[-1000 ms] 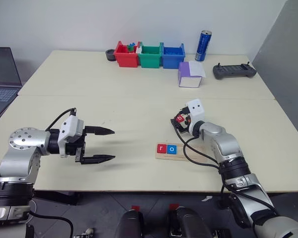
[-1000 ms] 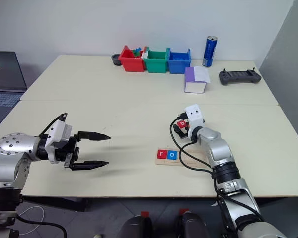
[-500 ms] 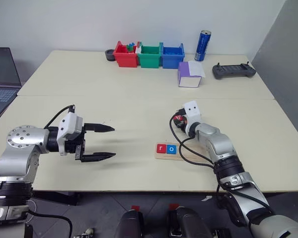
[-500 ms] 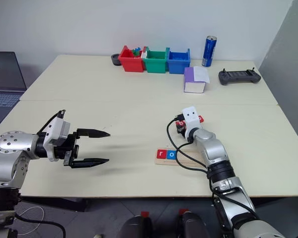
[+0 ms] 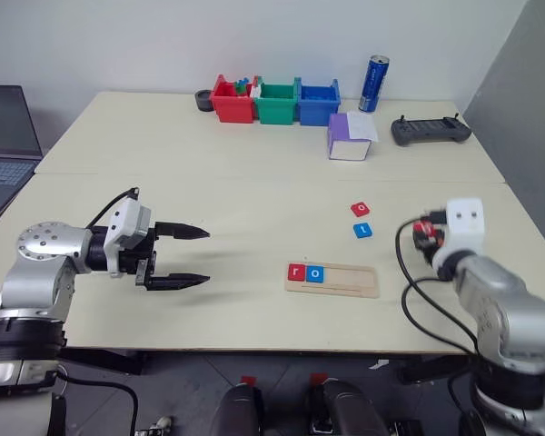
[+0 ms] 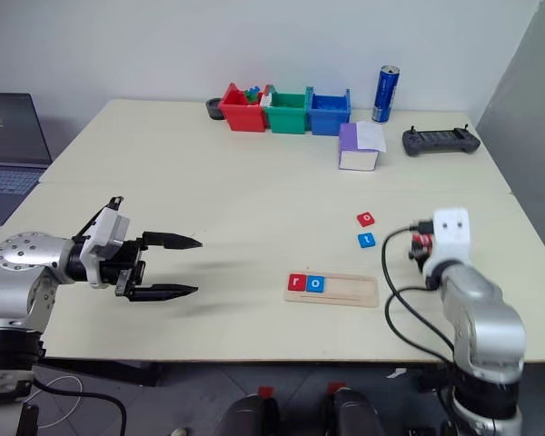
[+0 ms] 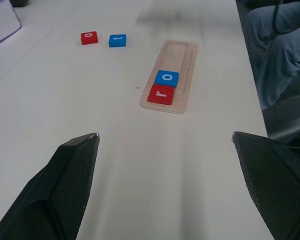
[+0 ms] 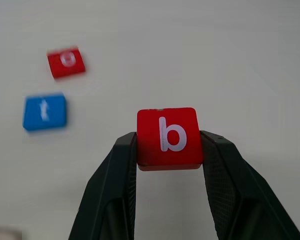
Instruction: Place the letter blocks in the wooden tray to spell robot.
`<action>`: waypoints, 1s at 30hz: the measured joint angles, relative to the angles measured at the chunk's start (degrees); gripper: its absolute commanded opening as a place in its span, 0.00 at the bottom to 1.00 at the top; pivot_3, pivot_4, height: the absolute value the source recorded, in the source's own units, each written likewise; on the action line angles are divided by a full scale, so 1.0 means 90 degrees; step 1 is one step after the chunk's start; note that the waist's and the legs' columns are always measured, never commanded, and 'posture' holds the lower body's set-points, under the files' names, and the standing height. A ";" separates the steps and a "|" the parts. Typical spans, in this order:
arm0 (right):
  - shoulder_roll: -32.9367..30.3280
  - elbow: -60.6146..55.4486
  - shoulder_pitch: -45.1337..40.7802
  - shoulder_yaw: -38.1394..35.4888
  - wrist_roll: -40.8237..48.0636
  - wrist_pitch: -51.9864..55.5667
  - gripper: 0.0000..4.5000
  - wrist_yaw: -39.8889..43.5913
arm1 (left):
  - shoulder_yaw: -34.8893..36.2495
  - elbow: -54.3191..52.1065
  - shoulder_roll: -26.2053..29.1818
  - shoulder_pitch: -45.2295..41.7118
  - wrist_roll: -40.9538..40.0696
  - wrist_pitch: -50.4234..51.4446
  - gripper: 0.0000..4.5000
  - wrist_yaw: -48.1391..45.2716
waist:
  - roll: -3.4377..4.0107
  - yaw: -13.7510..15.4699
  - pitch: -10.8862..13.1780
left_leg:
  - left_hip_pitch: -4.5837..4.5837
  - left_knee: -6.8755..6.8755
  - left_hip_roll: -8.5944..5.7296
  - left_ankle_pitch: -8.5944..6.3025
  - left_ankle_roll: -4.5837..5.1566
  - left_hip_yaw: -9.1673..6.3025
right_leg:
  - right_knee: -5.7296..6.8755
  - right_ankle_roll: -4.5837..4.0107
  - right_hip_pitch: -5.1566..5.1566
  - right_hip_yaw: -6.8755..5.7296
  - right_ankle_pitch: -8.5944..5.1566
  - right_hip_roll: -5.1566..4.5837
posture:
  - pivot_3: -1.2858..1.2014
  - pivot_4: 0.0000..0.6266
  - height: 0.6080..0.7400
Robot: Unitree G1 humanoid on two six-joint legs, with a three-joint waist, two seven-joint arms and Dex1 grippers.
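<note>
The wooden tray lies near the table's front edge, with a red "r" tile and a blue "o" tile at its left end. A red "o" tile and a blue "t" tile lie loose on the table behind it. My right gripper is shut on a red "b" tile, held above the table to the right of the loose tiles. My left gripper hangs open and empty, well left of the tray, pointing toward it.
Red, green and blue bins stand at the table's back, with a blue can, a purple-and-white box and a black controller to their right. A laptop sits at the far left.
My right gripper has pulled back and to the right with the red "b" tile in it, uncovering the loose "o" and "t" tiles. The left gripper has stayed put.
</note>
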 measured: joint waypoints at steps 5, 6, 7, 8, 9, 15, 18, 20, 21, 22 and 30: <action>-0.0061 -0.0309 0.0760 0.0380 0.0058 -0.0003 0.32 0.0110 | -0.0044 0.0343 -0.0006 -0.0270 0.0056 -0.0142 1.00 -0.0138 | 0.0000 -0.0033 0.0000 | 0.0002 0.0003 0.0000 0.0000 0.0002 -0.0001 | -0.0001 0.0003 0.0000 0.0003 0.0001 0.0004 | 0.52 0.24 1.00; -0.0062 -0.0303 0.0760 0.0408 0.0053 -0.0009 0.32 0.0089 | -0.0045 0.0370 -0.0006 -0.0271 0.0056 -0.0148 1.00 -0.0180 | 0.0000 -0.0031 0.0000 | 0.0003 0.0004 -0.0001 0.0000 0.0002 -0.0004 | -0.0002 0.0003 0.0002 0.0002 0.0001 0.0004 | 0.52 0.24 1.00; -0.0060 -0.0260 0.0759 0.0416 0.0046 -0.0025 0.32 0.0066 | -0.0045 0.0375 -0.0002 -0.0265 0.0045 -0.0145 1.00 -0.0198 | 0.0000 -0.0020 0.0000 | 0.0002 0.0004 -0.0001 0.0000 0.0002 -0.0005 | -0.0003 0.0003 0.0002 0.0002 0.0001 0.0004 | 0.52 0.24 1.00; -0.0052 -0.0181 0.0758 0.0418 0.0037 -0.0048 0.32 0.0021 | -0.0045 0.0375 0.0013 -0.0247 0.0018 -0.0143 1.00 -0.0204 | -0.0001 -0.0006 0.0000 | 0.0001 0.0003 -0.0002 -0.0001 0.0002 -0.0005 | -0.0005 0.0003 0.0002 0.0002 0.0001 0.0004 | 0.52 0.24 1.00; -0.0038 -0.0101 0.0758 0.0420 0.0027 -0.0076 0.32 -0.0020 | -0.0046 0.0375 0.0047 -0.0214 -0.0018 -0.0143 1.00 -0.0206 | -0.0001 -0.0001 0.0000 | -0.0001 0.0003 -0.0002 -0.0001 0.0002 -0.0005 | -0.0007 0.0003 0.0002 0.0002 0.0000 0.0004 | 0.52 0.24 1.00; 0.0081 0.0066 0.0755 0.0347 0.0061 -0.0256 0.71 -0.0088 | -0.0054 0.0326 0.0332 0.0204 -0.0259 -0.0267 1.00 -0.0207 | -0.0001 -0.0003 -0.0001 | -0.0004 0.0000 -0.0002 -0.0001 0.0002 -0.0004 | -0.0013 0.0004 0.0001 0.0002 0.0000 0.0003 | 0.52 0.24 1.00; -0.0111 0.0070 0.0720 0.0325 0.0125 -0.0216 0.95 0.0084 | -0.0057 0.0234 0.0337 0.0443 -0.0398 -0.0298 1.00 -0.0210 | -0.0001 0.0006 0.0000 | -0.0004 0.0002 -0.0002 -0.0001 0.0003 -0.0004 | -0.0012 0.0004 0.0001 0.0002 0.0000 0.0003 | 0.52 0.24 1.00; -0.0493 0.0097 0.0535 0.0229 0.0251 -0.0045 1.00 0.0309 | -0.0057 0.0164 0.0380 0.0548 -0.0438 -0.0360 1.00 -0.0210 | 0.0000 0.0008 0.0000 | -0.0004 0.0002 -0.0003 -0.0002 0.0003 -0.0005 | -0.0012 0.0004 0.0001 0.0002 0.0000 0.0002 | 0.52 0.24 1.00; -0.0718 0.0157 0.0390 0.0130 0.0334 0.0036 1.00 0.0444 | -0.0057 0.0135 0.0409 0.0587 -0.0449 -0.0407 1.00 -0.0211 | 0.0001 0.0008 0.0001 | -0.0004 0.0002 -0.0003 -0.0002 0.0004 -0.0004 | -0.0013 0.0004 0.0000 0.0003 0.0000 0.0002 | 0.52 0.24 1.00; -0.1059 0.0270 0.0188 0.0031 0.0424 0.0087 1.00 0.0684 | -0.0055 0.0108 0.0417 0.0600 -0.0480 -0.0457 1.00 -0.0211 | 0.0003 0.0011 0.0003 | -0.0004 0.0003 -0.0004 -0.0002 0.0004 -0.0004 | -0.0012 0.0004 0.0001 0.0002 0.0000 0.0002 | 0.52 0.24 1.00; -0.4342 0.2392 -0.0381 -0.0073 0.1575 -0.3219 1.00 0.5700 | -0.0021 0.0020 0.0415 0.0629 -0.0635 -0.0553 1.00 -0.0211 | 0.0005 0.0031 0.0006 | -0.0003 -0.0014 -0.0004 -0.0013 0.0021 -0.0008 | -0.0038 0.0033 0.0011 -0.0010 -0.0019 0.0005 | 0.52 0.24 1.00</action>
